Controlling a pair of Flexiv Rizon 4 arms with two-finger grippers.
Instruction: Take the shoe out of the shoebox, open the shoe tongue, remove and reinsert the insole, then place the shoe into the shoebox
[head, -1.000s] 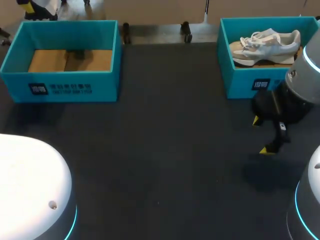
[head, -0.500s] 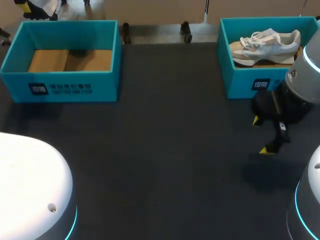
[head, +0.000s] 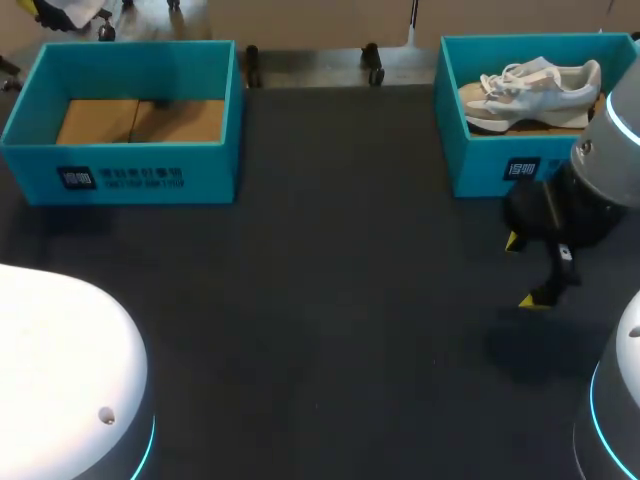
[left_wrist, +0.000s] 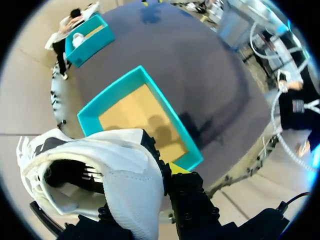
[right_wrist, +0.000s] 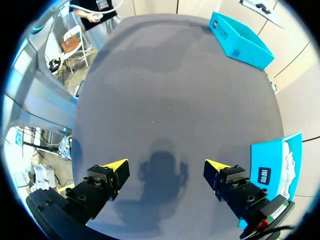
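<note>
The dark table (head: 350, 300) carries two teal shoeboxes. An empty shoebox (left_wrist: 110, 92) lies ahead of and below the left claw (left_wrist: 155, 172), and a second shoebox (head: 480, 165) stands just beside the right claw (head: 522, 270), with a second white shoe (head: 530, 90) lying inside it. The left claw is clamped on a white shoe (left_wrist: 115, 165), held in the air clear of the empty shoebox; one yellow tip shows against the shoe and the other is hidden behind it. The right claw is spread wide above bare table, near the front wall of the second shoebox.
</note>
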